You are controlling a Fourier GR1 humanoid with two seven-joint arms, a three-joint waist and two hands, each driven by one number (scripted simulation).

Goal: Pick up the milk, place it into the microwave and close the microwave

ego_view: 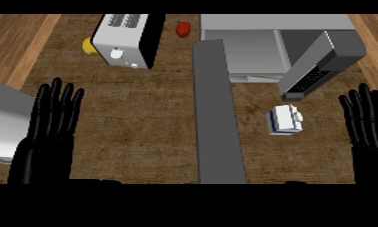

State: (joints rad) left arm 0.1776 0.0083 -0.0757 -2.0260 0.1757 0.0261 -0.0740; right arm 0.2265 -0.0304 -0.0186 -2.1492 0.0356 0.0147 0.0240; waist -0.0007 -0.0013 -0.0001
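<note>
The milk (285,120) is a small white carton with blue sides, standing on the wooden counter in front of the microwave (251,51). The microwave is grey and stands at the back right, its cavity showing, with a dark keypad panel (317,71) on its right. Its door (218,116) is swung wide open, a long grey slab running toward me just left of the milk. My right hand (362,121) is open, fingers up, at the right edge, a little right of the carton and apart from it. My left hand (52,121) is open at the lower left, holding nothing.
A white and black toaster (129,41) stands at the back left with a yellow object (88,46) beside it. A red item (183,29) lies between toaster and microwave. A pale grey object (11,126) shows at the left edge behind my left hand.
</note>
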